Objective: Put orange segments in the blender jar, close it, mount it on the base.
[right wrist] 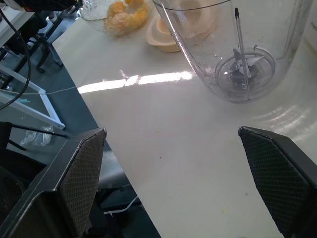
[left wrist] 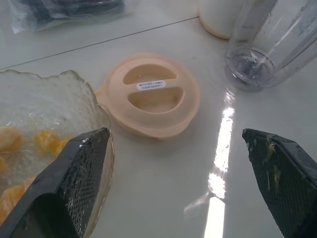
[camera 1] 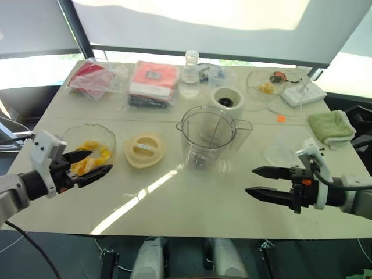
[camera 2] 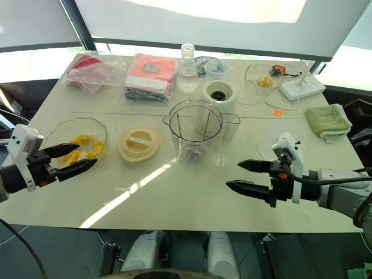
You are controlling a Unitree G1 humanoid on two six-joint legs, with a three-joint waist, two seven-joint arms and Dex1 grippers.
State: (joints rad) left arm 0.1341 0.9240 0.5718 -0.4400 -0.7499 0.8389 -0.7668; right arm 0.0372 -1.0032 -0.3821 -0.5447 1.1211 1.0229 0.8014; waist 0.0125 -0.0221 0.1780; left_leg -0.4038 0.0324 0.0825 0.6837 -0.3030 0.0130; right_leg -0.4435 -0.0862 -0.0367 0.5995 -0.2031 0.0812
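A: How do the two arms stand?

B: The left gripper (camera 1: 93, 164) reaches in from the table's left edge, pointing toward the middle and a little downward, its two black fingers spread wide with nothing between them. It hangs at the near rim of the glass bowl (camera 1: 72, 136). The right gripper (camera 1: 260, 181) comes in from the right edge, pointing left across the table, also tilted slightly down. Its fingers are spread apart and hold nothing; it hovers over bare tabletop, near the jar but clear of it.

A: Where are the orange segments?

B: The orange segments (camera 1: 95, 154) lie heaped in that glass bowl at the left, just behind the left gripper's fingers. In the left wrist view they show as glossy wedges (left wrist: 29, 144) against the bowl's wall. They are piled every which way, so I cannot give one direction for them.

A: And the blender jar?

B: The blender jar (camera 1: 210, 139) stands upright at the table's centre, long axis vertical, mouth open to the top. Its handle points to the right, and the blade hub (right wrist: 243, 63) sits at its bottom. The cream lid (camera 1: 145, 150) lies flat on the table just left of the jar, between it and the bowl.

A: The base?

B: The base (camera 1: 228, 100) stands upright just behind the jar, black socket facing up, apart from the jar
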